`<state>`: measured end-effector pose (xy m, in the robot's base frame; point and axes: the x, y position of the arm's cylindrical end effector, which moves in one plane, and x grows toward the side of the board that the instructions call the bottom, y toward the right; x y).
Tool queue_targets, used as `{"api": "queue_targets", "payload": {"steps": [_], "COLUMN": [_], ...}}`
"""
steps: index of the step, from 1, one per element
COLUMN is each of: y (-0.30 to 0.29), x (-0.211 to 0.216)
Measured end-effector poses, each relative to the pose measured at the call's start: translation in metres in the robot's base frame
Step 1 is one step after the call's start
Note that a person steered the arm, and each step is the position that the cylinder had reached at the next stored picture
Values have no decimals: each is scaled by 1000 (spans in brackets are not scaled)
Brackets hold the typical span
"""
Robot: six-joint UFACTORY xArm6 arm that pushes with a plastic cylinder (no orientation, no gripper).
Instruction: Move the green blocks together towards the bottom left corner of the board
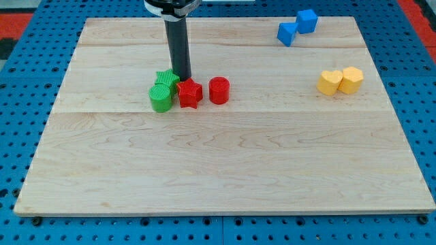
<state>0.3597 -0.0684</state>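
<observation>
The green star block (165, 79) and the green cylinder block (161, 98) now touch each other left of the board's middle. My tip (182, 77) stands just right of the green star, touching it, and directly above the red star block (189, 93) in the view. The rod rises from there to the view's top edge.
A red cylinder block (219, 90) lies just right of the red star, a small gap between them. Two blue blocks (297, 26) sit at the top right. A yellow heart (330, 82) and a yellow hexagon (351, 79) touch at the right. The wooden board (225, 177) lies on a blue pegboard.
</observation>
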Motion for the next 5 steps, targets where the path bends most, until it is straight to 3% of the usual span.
{"api": "queue_targets", "payload": {"steps": [1,2,5], "y": [-7,-41,-49], "x": [10,54,135]}}
